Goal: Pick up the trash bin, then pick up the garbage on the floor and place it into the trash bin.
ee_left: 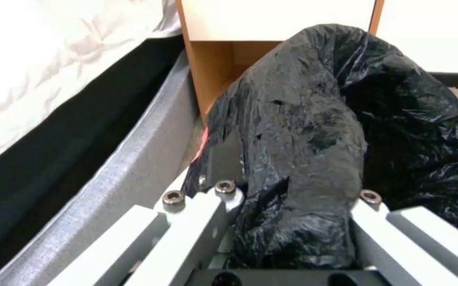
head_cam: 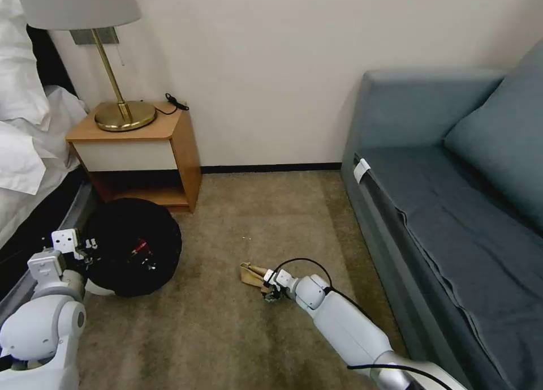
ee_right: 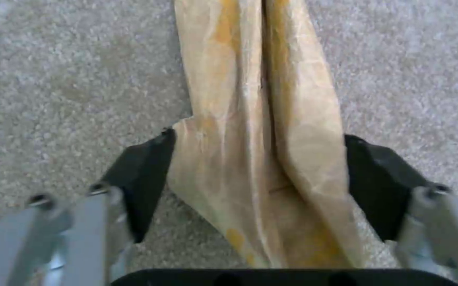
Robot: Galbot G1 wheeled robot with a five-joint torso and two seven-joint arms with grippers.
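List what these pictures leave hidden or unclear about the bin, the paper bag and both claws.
- Trash bin contents: head view, red bits too small to identify.
- Bin's white body: left wrist view, covered by black bag.
- Left claw fingertips: buried in bag folds.
- Paper bag far end: right wrist view, cut off by edge.
- Right claw: pads touch the bag; grip firmness unclear.

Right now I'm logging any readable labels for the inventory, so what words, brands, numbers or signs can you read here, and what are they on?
No text can be read in these views.
The tan paper bag, between the right gripper pads: plain, unprinted.
The black liner of the trash bin, held by the left gripper: no lettering.
The white tag on the sofa edge: too small to read.
The red item inside the bin: too small to tell.
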